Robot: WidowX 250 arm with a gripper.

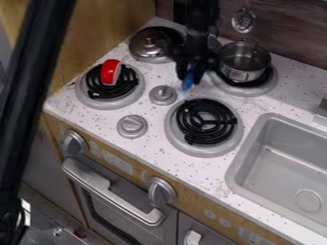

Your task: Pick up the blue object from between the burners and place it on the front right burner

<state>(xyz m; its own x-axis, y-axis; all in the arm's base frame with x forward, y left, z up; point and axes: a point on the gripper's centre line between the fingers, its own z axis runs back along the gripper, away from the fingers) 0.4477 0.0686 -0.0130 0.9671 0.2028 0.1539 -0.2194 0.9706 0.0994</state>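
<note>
The black gripper point(191, 72) hangs down from the top edge over the back of the stove, between the lidded back-left burner and the metal pot point(244, 60). It is shut on a small blue object point(188, 79), whose lower end points down above the white counter; the rest is hidden by the gripper. A red object point(110, 72) with a pale edge rests on the front-left black coil burner point(127, 86). The pot sits on the back-right burner, just right of the gripper.
A silver lid point(148, 44) covers the back-left burner. Another coil burner point(205, 122) lies in front of the gripper, with two grey knobs to its left. The grey sink point(256, 148) is at the right. A metal strainer point(243, 20) hangs on the back wall.
</note>
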